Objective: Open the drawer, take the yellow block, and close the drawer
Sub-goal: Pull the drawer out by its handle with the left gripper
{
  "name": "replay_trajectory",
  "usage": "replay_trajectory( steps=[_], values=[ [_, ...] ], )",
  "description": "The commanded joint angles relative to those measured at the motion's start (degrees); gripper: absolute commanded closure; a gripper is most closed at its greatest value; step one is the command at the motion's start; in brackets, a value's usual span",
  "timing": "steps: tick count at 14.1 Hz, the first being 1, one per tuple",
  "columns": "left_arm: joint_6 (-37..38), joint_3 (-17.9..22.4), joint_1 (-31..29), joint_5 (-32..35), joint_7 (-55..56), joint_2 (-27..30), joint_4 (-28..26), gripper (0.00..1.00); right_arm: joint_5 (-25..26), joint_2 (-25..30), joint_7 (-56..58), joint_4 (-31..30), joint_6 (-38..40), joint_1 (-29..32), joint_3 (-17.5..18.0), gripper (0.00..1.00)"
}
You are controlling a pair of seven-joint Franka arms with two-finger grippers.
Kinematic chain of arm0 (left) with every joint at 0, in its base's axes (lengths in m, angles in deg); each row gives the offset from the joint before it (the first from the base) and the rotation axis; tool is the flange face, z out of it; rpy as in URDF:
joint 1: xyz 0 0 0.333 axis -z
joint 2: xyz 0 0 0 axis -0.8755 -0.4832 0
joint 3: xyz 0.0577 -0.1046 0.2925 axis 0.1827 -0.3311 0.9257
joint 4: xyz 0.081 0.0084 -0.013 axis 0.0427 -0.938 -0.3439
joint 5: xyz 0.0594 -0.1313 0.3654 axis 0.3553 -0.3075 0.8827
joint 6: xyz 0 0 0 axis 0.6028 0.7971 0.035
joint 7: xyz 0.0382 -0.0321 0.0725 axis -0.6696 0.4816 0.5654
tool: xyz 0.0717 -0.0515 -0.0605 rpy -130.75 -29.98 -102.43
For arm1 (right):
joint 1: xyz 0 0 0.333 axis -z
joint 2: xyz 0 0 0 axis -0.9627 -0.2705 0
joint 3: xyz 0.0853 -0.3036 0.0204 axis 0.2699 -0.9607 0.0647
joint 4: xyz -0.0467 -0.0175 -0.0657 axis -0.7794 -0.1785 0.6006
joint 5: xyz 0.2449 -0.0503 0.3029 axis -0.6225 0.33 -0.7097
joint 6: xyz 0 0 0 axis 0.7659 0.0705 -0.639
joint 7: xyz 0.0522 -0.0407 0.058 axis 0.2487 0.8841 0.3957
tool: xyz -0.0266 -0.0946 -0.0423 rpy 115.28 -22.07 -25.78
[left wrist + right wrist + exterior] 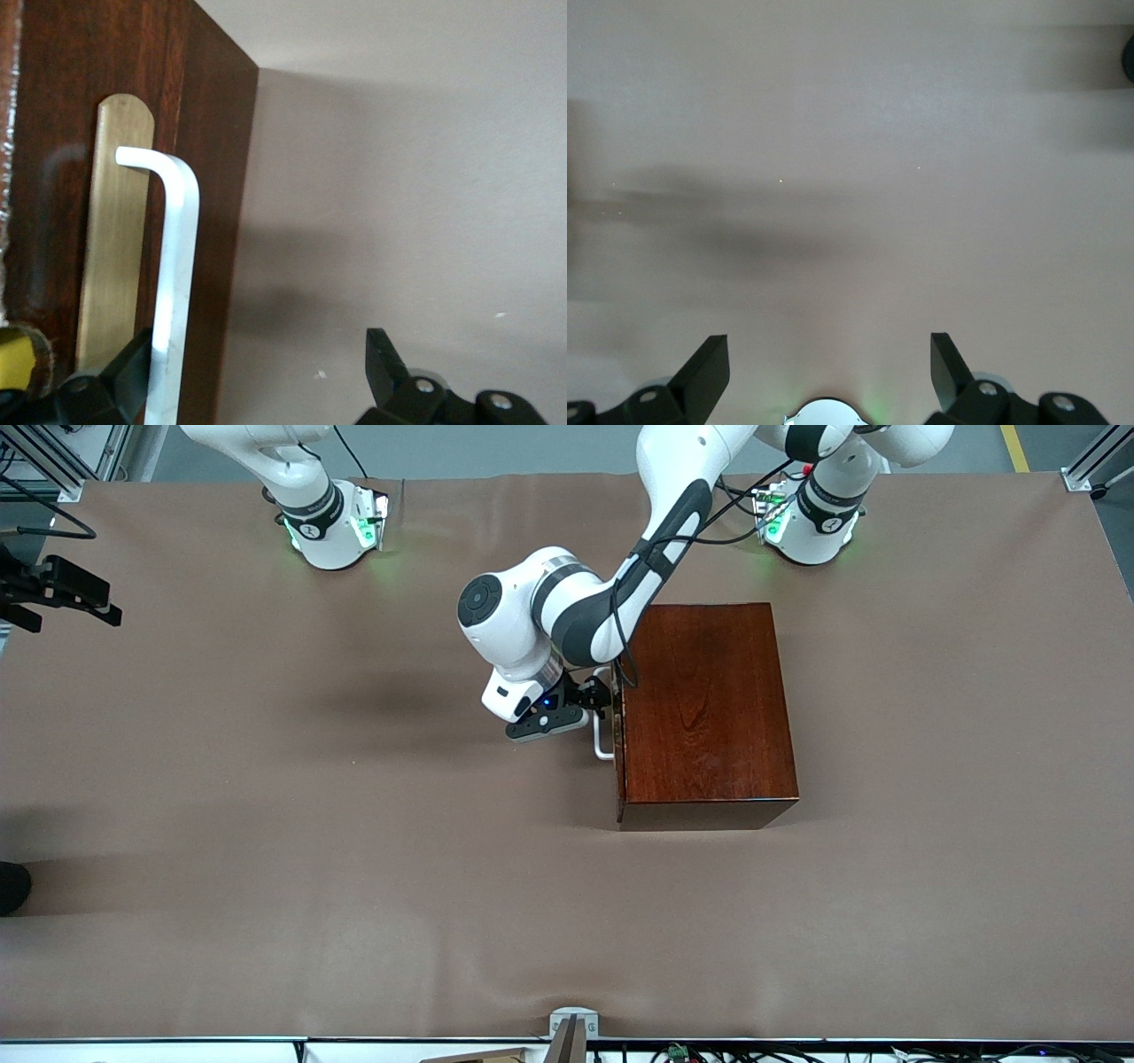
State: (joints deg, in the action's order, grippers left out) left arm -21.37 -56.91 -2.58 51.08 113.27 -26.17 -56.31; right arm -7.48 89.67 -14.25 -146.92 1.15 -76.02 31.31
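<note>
So we're right at the first step here, the drawer [619, 735] is shut flush into the dark mahogany box [709, 708] and the left gripper [592, 700] is lined up at its front, fingers spread wide with the white handle [177, 292] sitting between them, one finger right up against the bar and the other well clear out over the table [266, 824]. Nothing clamped yet as far as I can see. My guess for the next move: pinch onto that bar and pull straight out toward the right arm's end of the table, keeping the pull level so the tray doesn't bind. The yellow block is partly visible through the hole in the drawer front, presumably inside the drawer, can't confirm. Right arm is just waiting, and the right gripper [828, 372] shows at the far left edge of the front view, hanging open over bare table. Texture-wise the box is glossy reddish-brown wood with visible grain and sharp edges, the handle is a smooth rounded U-shaped bar mounted over a brass-looking plate [115, 239] with rounded ends, so it might be a bit slippery. The table cover is a matte brownish sheet with soft wrinkles
</note>
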Motion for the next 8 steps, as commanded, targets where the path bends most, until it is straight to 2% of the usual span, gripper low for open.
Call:
replay_trajectory(
  steps=[1, 8],
  values=[
    [-8.82, -0.61, 0.36, -4.16, 3.70, -1.44, 2.35, 0.00, 0.78, 0.22, 0.06, 0.66, 0.24, -0.48, -0.20, 0.00],
    [-20.87, -4.04, 0.45, -5.93, 11.26, -2.06, 2.44, 0.00, 0.78, 0.22, 0.06, 0.66, 0.24, -0.39, -0.28, 0.00]
  ],
)
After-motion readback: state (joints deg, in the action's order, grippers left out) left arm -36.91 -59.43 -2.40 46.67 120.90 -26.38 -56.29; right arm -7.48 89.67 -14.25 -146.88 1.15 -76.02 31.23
